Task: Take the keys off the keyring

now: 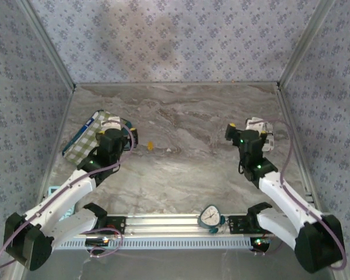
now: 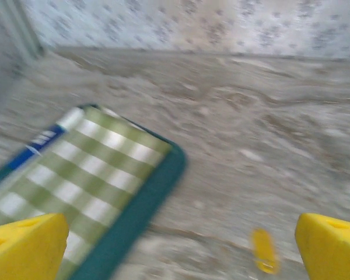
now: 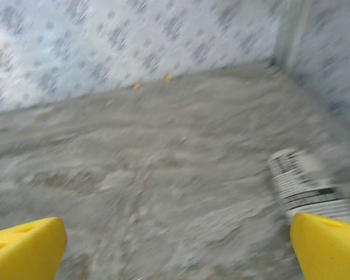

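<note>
A tiny yellow-headed key (image 1: 150,145) lies on the marble-patterned table, just right of my left gripper (image 1: 125,132). In the left wrist view the key (image 2: 263,251) rests on the table near the right finger (image 2: 329,245), and the jaws stand wide apart with nothing between them. My right gripper (image 1: 245,132) hovers at the right side of the table, far from the key. Its yellow fingers (image 3: 26,248) are spread wide over bare table, holding nothing. A pale speck (image 1: 169,150) lies right of the key, too small to tell whether it is the keyring.
A green-and-white checked pouch (image 1: 87,140) lies under and left of the left gripper. A white striped object (image 3: 303,186) lies by the right gripper. A small round timer (image 1: 210,216) stands on the rail at the near edge. Patterned walls enclose three sides.
</note>
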Available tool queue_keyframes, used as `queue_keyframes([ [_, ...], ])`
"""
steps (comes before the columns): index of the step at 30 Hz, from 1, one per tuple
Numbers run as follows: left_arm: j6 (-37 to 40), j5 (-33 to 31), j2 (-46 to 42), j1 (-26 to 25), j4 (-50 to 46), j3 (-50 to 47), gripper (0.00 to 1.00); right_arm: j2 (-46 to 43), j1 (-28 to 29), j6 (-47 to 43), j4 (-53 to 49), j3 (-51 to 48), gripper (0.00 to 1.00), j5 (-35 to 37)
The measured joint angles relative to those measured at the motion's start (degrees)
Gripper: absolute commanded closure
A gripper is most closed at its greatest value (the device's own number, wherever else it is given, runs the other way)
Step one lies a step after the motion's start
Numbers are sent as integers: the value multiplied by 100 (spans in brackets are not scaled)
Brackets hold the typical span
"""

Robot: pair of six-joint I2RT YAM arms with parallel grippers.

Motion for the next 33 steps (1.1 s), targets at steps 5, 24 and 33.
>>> queue_keyframes([
  [5,695,-470,302,1161,697,-791,1,79,-699,-503,505,-730,0,446],
  [24,1657,1047,3460,2605,5689,-1814,1,3571,-2006,-1539,4120,-881,0,-2205],
  [33,1482,1220,3491,2645,5755,-1687,1,3521,-2124,-1558,3906,-813,0,-2776],
])
